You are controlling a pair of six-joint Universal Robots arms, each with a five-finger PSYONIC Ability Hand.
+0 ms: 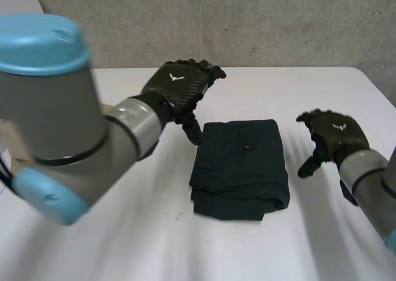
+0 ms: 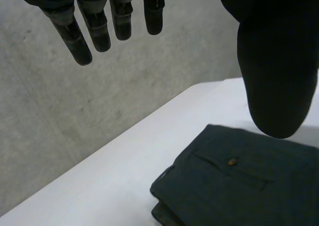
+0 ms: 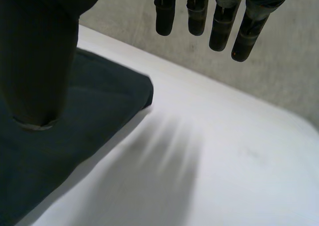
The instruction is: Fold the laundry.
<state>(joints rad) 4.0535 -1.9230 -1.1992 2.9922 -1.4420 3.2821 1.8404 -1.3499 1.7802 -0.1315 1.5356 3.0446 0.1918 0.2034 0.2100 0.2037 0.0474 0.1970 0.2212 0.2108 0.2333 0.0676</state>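
The folded dark trousers (image 1: pixel 241 169) lie flat in the middle of the white table (image 1: pixel 111 244), long side running from the robot toward the wall (pocket button (image 1: pixel 247 148) facing up). The left hand (image 1: pixel 179 83) hangs by their far left corner and the right hand (image 1: pixel 334 135) hangs apart at their right. Both hands have loose, straight fingers and hold nothing.
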